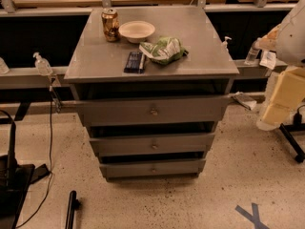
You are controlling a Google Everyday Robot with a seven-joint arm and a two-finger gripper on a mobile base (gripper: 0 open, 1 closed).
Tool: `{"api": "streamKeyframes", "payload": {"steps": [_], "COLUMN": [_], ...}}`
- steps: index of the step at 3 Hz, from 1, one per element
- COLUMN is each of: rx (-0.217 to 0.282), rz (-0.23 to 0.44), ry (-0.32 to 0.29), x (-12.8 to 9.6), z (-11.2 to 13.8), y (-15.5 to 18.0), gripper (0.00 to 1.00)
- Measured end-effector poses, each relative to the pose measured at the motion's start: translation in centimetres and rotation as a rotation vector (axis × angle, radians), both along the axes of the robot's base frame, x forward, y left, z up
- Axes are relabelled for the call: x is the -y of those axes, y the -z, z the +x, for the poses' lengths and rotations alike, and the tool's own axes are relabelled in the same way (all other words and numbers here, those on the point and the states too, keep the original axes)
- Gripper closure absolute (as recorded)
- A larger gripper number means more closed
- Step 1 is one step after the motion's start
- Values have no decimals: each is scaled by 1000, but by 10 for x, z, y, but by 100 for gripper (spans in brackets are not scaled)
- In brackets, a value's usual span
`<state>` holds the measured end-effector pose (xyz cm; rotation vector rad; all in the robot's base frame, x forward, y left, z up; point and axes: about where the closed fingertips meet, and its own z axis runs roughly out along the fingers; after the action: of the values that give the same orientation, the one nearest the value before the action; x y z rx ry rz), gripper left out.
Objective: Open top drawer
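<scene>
The top drawer (151, 110) is the widest of three grey drawers in a grey metal cabinet at the centre. Its flat face carries a small round brass knob (154, 111). A dark gap shows above the face, and no tray interior is visible. Two narrower drawers (153, 143) (152, 168) sit below it. A white and cream part of my arm (287, 87) stands at the right edge, well right of the cabinet. My gripper itself is in view there, open.
On the cabinet top (95, 56) stand a can (110, 24), a white bowl (137, 31), a green snack bag (163, 50) and a dark flat pack (134, 62). Black equipment (12, 180) and a cable are at the lower left. Blue tape (252, 215) marks the floor.
</scene>
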<state>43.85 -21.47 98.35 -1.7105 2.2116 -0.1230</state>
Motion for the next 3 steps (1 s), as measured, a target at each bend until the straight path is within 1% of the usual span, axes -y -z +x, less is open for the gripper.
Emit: {"api": "streamKeyframes", "payload": {"steps": [1,2,3], "rx": [0,-17,-16], "rz": [0,6,29], "ry": [0,-21,-67], "x": [0,-7,-19], "z": [0,11,23], "y": [0,13,50], "gripper": [0,0,0]}}
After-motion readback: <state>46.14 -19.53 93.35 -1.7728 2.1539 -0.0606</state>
